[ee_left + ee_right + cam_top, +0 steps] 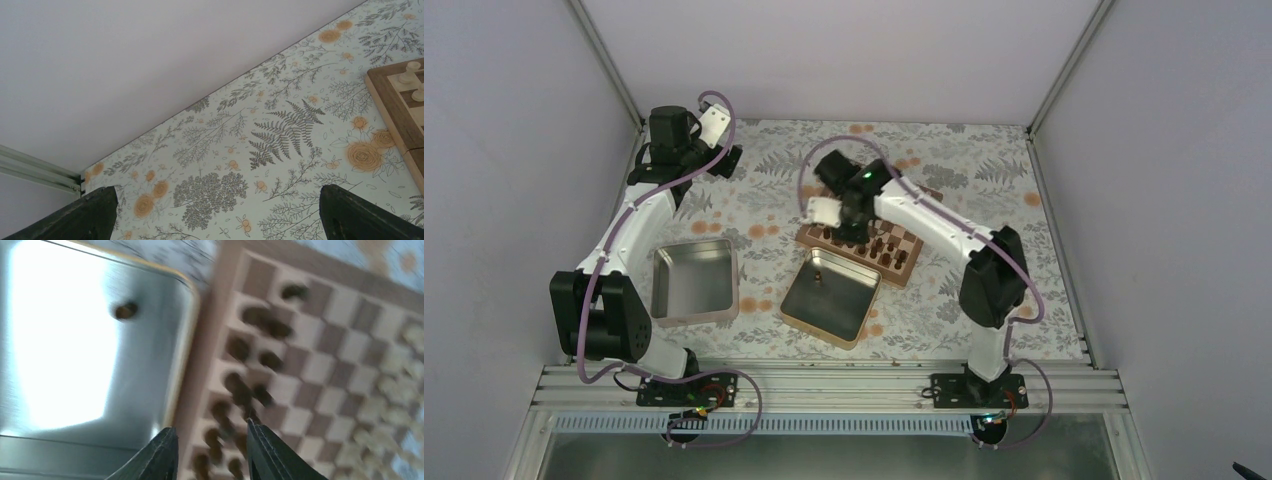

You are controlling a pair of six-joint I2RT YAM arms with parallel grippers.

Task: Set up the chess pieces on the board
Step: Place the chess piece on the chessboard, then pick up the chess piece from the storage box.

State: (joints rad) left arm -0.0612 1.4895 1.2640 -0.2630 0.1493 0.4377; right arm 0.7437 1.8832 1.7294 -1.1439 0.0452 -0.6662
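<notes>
The board lies mid-table. Several dark brown chess pieces stand along its side nearest the tin, and pale pieces stand on the opposite side. One dark piece lies alone in the gold-rimmed tin beside the board; it also shows in the top view. My right gripper is open and empty, above the board's edge beside the tin. The right wrist view is blurred. My left gripper is wide open and empty over the patterned cloth at the back left.
A second, empty metal tin sits front left beside the left arm. The gold-rimmed tin lies along the board's near side. A board corner with pale pieces shows in the left wrist view. Walls enclose the table on three sides.
</notes>
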